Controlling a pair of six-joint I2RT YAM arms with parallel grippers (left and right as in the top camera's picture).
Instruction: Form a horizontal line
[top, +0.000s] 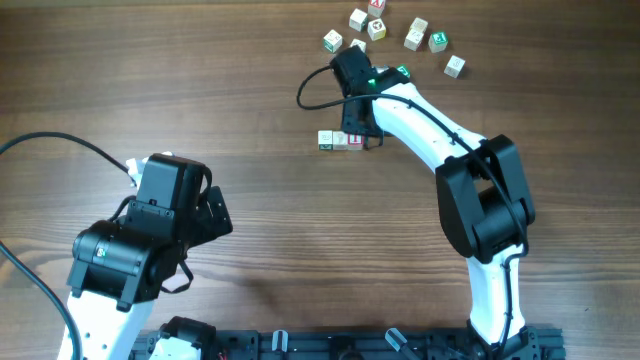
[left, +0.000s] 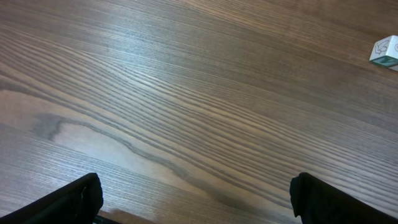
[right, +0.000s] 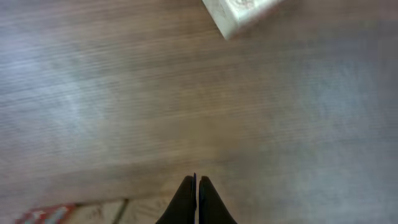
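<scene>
A short row of small white cubes (top: 340, 140) lies on the table at mid-top; its right end is hidden under my right gripper (top: 362, 135). The right gripper is shut and empty, its fingertips (right: 197, 182) just beside the row's cubes (right: 93, 211) at the bottom edge of the right wrist view. Several loose cubes (top: 415, 35) lie scattered at the top right. One blurred cube (right: 239, 14) shows at the top of the right wrist view. My left gripper (top: 205, 210) is open and empty at the lower left, its fingers wide apart (left: 199, 199) over bare wood.
A single white and green cube (left: 385, 52) shows at the right edge of the left wrist view. A black cable (top: 320, 95) loops beside the right wrist. The table's front rail (top: 330, 345) runs along the bottom.
</scene>
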